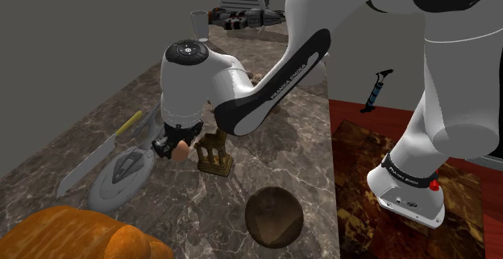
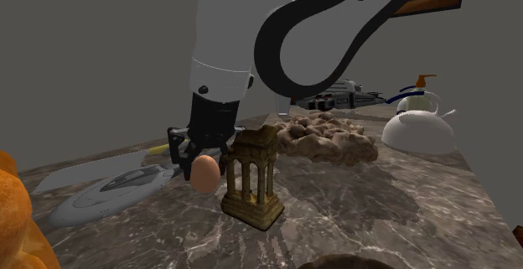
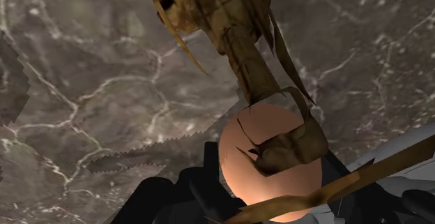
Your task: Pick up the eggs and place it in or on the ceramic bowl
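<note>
In the shoulder view the white arm bends down to the marble bench [image 1: 306,156], and the black jaws are closed on a pale brown egg [image 1: 184,149]. The egg sits just beside a small brown ruin figurine [image 1: 215,154], on the side facing a grey ship model [image 1: 121,173] and a yellow-handled knife [image 1: 95,162]. The dark brown bowl [image 1: 274,215] stands well apart, nearer the camera.

In the second exterior view the egg [image 2: 204,173] hangs between the jaws, close to the figurine [image 2: 253,175] on that view's left. It seems lifted slightly off the bench [image 2: 377,200], though the gap is hard to judge. A white kettle [image 2: 416,126] stands far back.

In the wrist view the egg [image 3: 240,181] is clasped between the black fingers [image 3: 167,198], with a distorted image of the figurine [image 3: 223,17] drawn across it.
</note>
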Tool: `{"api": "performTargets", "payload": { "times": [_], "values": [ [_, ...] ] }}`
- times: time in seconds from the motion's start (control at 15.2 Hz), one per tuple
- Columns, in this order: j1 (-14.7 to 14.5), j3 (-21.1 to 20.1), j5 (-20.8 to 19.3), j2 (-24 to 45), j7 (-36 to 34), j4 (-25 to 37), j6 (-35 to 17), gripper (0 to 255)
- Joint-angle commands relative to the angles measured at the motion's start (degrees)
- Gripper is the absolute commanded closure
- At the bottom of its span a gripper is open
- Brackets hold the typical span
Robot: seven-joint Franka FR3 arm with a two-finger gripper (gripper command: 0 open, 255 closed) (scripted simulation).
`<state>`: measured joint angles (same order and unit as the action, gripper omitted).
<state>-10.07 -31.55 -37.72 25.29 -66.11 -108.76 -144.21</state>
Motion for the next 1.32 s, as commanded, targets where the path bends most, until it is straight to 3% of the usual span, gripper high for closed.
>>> {"api": "performTargets", "payload": {
  "times": [0.0, 0.33, 1.25],
  "values": [
    [0.0, 0.0, 0.0, 0.01, 0.0, -0.02, 0.0, 255],
    [-0.01, 0.01, -0.01, 0.03, 0.0, 0.01, 0.0, 255],
    [2.87, -4.12, 7.5, -5.84, 6.24, 2.63, 7.13, 255]
  ]
}}
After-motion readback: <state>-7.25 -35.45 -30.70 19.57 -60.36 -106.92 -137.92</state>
